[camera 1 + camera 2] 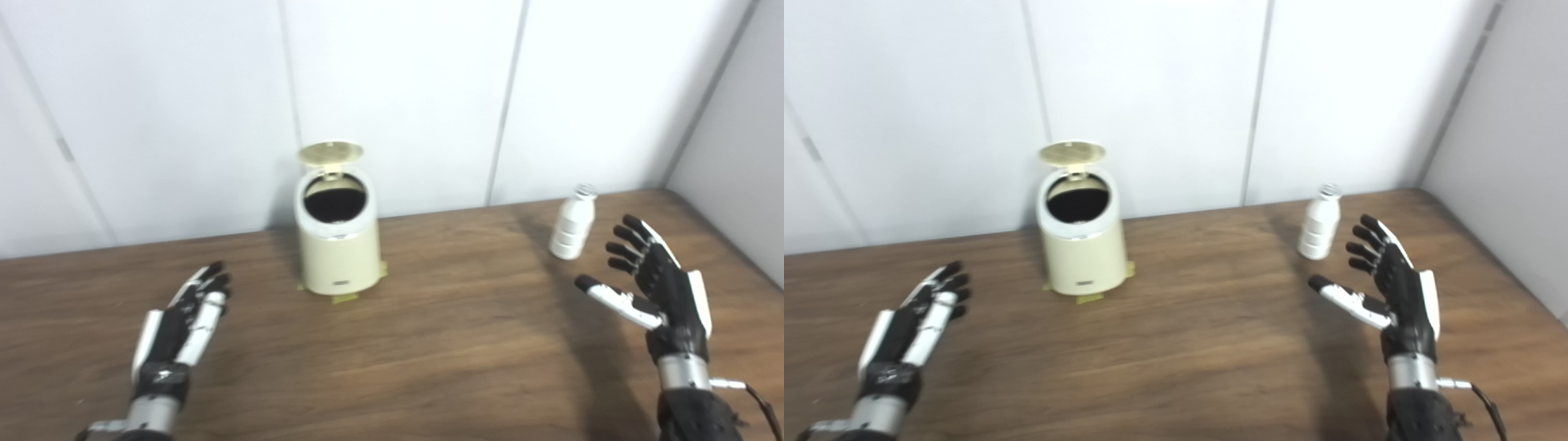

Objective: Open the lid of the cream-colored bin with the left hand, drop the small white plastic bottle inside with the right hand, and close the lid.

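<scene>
The left hand (pixel 184 318) hovers low over the bench (pixel 429 343), fingers straight and close together, holding nothing. The right hand (pixel 655 288) is at about the same height above the bench, palm turned inward, fingers spread and thumb out, empty.

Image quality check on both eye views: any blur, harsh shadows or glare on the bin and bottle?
Left eye view: soft all over, bin and bottle edges fuzzy; a broad dim shadow falls on the table in front of the bottle. Right eye view: same softness, the same shadow near the right hand, no harsh glare; the bin's inside reads plain black.
</scene>
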Robot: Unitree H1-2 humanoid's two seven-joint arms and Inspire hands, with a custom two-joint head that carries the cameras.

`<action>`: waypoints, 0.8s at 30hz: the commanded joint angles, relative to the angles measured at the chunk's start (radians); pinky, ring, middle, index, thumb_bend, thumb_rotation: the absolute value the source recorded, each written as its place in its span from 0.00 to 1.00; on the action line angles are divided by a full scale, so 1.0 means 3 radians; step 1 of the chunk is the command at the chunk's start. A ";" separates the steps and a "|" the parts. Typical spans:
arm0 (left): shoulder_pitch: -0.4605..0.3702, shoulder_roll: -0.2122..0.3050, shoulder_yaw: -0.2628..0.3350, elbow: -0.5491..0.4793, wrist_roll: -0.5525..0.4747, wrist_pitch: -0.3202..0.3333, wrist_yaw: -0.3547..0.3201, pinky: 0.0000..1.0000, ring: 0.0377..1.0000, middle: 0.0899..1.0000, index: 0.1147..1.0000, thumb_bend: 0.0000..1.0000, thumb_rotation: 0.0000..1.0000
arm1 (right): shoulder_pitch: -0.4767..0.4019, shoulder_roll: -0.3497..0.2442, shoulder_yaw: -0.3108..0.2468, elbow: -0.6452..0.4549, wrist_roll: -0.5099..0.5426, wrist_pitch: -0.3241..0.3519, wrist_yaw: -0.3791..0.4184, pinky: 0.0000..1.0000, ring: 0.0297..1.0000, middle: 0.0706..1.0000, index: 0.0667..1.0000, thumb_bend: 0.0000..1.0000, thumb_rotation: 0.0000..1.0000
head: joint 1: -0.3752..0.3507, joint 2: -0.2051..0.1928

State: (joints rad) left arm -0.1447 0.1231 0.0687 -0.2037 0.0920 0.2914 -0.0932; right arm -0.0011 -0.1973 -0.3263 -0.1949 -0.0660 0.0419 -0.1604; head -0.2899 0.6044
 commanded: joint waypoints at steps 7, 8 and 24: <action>-0.0185 0.0117 0.0102 0.0049 -0.0227 -0.0148 -0.0003 0.84 0.85 0.87 0.91 0.29 0.62 | -0.0301 -0.0229 -0.0010 -0.0007 -0.0248 0.0171 -0.0078 0.76 0.85 0.89 0.89 0.91 0.25 | -0.0198 -0.0004; -0.0188 0.0130 0.0113 0.0059 -0.0242 -0.0155 0.0002 0.84 0.85 0.87 0.91 0.29 0.61 | -0.0331 -0.0237 -0.0004 -0.0003 -0.0285 0.0202 -0.0091 0.78 0.85 0.89 0.89 0.92 0.24 | -0.0227 -0.0013; -0.0160 0.0271 0.0092 -0.0041 -0.0322 -0.0054 -0.0038 0.86 0.85 0.87 0.93 0.21 0.60 | -0.1035 -0.0923 0.0277 0.0729 -0.0729 0.0653 0.0088 0.71 0.87 0.91 0.92 1.00 0.27 | -0.0445 -0.0048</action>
State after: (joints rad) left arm -0.1611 0.1869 0.0957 -0.1727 -0.0030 0.2918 -0.1080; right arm -0.2666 -0.4404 -0.2451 0.0360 -0.2710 0.2515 -0.1408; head -0.4234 0.5875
